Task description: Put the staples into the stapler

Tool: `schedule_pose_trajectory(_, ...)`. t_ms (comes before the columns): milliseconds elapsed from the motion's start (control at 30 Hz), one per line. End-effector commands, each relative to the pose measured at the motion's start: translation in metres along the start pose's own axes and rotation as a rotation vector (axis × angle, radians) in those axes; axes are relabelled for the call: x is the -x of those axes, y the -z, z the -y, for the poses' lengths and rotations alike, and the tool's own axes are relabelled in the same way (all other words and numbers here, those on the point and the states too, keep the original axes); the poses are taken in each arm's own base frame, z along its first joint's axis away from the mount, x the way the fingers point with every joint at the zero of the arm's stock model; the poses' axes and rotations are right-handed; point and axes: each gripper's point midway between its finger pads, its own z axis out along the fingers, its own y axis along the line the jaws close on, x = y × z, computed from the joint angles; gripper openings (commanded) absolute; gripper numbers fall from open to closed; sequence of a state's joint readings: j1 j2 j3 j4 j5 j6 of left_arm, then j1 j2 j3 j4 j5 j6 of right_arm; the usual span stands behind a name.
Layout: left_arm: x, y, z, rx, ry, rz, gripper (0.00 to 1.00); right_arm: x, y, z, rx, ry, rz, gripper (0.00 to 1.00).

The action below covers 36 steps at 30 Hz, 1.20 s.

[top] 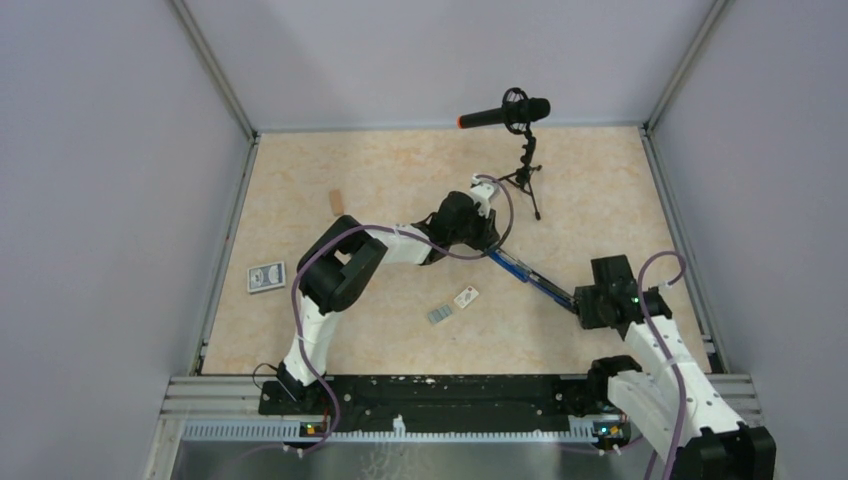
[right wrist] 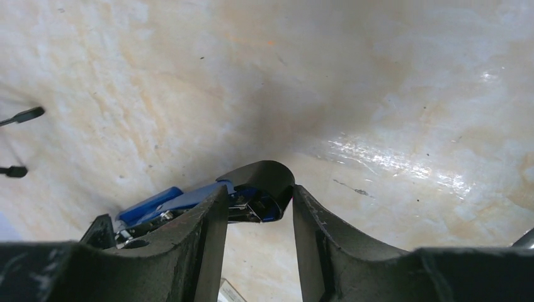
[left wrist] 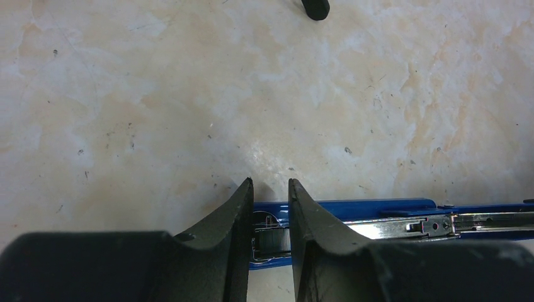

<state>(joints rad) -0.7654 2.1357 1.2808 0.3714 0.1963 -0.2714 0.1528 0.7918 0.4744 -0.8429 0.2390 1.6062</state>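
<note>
Blue stapler [left wrist: 390,207] spread flat, left claw [left wrist: 271,211] gripping one end, right claw [right wrist: 255,207] gripping the other, staples [top: 466,296] near left claw.

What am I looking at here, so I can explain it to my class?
These are two robot arms bolted to a table. The top view looks down on both; the other two come from a camera on each wrist, showing its own fingers. The left gripper and the right gripper each grip one end of a blue stapler, opened out long, its metal rail showing. On the table lie a small white box, a grey block, a card pack, a wooden block and a standing microphone.
</note>
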Motion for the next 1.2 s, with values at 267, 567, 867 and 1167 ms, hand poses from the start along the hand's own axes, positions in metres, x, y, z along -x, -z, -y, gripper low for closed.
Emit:
schedule_pose_trajectory(267,-0.062,0.007,-0.001,0.004,0.051,-0.170,0.31,-0.003,0.046,-0.069,0.496,-0.045,-0.063,0.40)
schedule_pose_trajectory(567,-0.071,0.015,0.004,-0.011,0.092,-0.156,0.32,-0.010,0.041,-0.068,0.506,-0.019,-0.091,0.47)
schedule_pose_trajectory(867,-0.067,0.015,0.003,0.000,0.074,-0.163,0.32,0.048,0.045,-0.063,0.390,0.033,0.232,0.75)
schedule_pose_trajectory(1167,-0.072,0.016,0.002,0.004,0.078,-0.167,0.32,0.056,0.070,-0.092,0.583,0.275,0.337,0.94)
